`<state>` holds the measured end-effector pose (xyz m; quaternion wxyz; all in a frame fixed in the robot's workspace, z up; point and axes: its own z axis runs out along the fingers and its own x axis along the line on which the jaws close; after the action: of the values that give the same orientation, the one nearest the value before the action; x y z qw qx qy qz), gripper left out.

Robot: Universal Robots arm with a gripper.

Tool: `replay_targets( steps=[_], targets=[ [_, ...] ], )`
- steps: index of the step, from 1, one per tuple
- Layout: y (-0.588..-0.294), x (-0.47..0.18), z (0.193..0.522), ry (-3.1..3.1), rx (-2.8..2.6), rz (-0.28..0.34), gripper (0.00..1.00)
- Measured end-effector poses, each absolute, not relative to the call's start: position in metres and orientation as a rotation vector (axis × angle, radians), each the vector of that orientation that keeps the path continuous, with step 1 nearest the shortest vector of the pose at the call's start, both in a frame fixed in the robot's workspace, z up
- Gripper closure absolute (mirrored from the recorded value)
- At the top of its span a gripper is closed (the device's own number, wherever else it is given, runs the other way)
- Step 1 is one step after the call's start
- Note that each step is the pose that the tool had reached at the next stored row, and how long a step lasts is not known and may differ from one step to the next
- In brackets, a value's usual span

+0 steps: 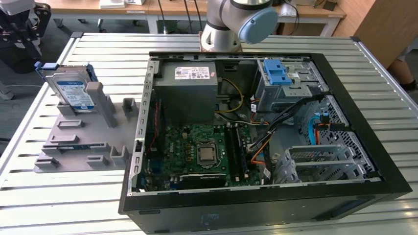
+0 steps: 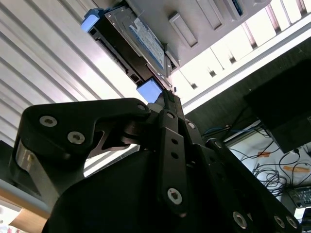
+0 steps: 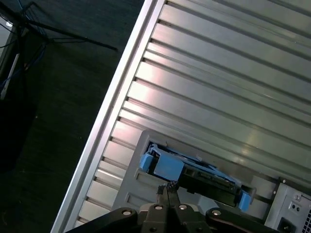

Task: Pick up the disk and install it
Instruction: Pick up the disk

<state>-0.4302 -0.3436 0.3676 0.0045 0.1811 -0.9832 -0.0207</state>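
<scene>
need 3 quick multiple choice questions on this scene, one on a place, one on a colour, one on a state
1. Where is the disk? A inside the computer case B in the grey holder beside the computer case C under the computer case
2. What colour is the disk's carrier frame? A blue B red C green
3. How does the disk sit? A lying flat B leaning on the computer case C standing on edge
Answers: B, it sits in the holder at the exterior view's left of the case; A, its edges show blue; C, it stands upright in the holder.
</scene>
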Motion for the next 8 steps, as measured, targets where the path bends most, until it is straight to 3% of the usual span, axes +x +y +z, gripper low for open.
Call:
replay_targets(
  steps=[8],
  targets=[
    [-0.3436,-0.4302,0.3676,-3.069,0.619,-0.065,0.89]
  ],
)
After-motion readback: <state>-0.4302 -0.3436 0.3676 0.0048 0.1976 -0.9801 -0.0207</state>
